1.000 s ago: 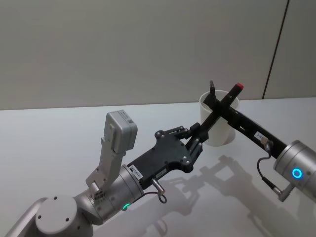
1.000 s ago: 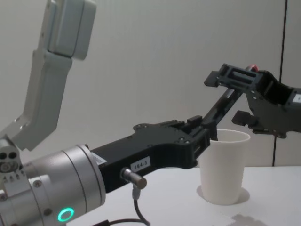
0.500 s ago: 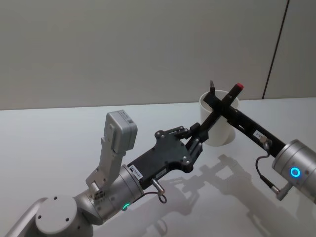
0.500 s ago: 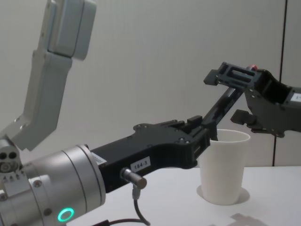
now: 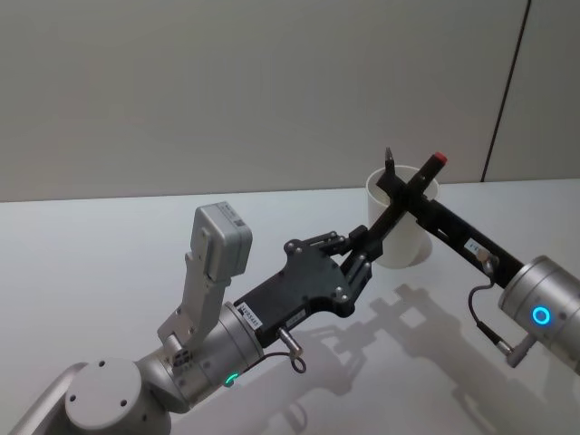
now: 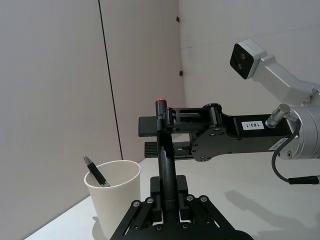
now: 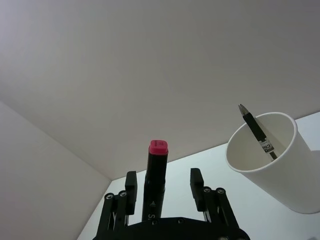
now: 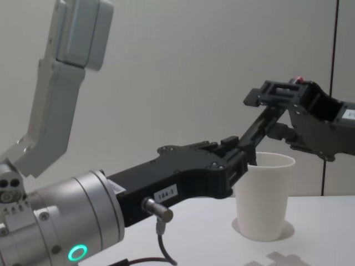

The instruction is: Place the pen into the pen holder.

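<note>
Nearest in the head view, the left arm reaches forward from the lower left, its black wrist plate carrying a white label reading 184-3 (image 8: 166,194). The left hand (image 5: 373,239) is clenched on the lower barrel of a black marker pen (image 5: 412,194). The pen's long axis slants up and away toward the right, with its red cap (image 5: 439,159) at the top and its lower end hidden inside the hand.

In the left wrist view the pen (image 6: 165,150) stands straight up out of the left hand (image 6: 167,200).

The right arm comes in from the lower right, a blue ring light glowing on its silver wrist, and a white label on its black hand reads 183-1 (image 6: 250,124). The right hand (image 7: 162,187) is released, its 2 fingers (image 7: 195,183) standing on either side of the pen's upper barrel (image 7: 156,180) without touching it, just below the red cap.

Just behind the pen, the white paper cup pen holder (image 5: 401,222) stands upright on the pale counter (image 5: 109,263). A 2nd black pen (image 7: 257,131) leans inside against its rim, tip up, with a small white label too small to read.
</note>
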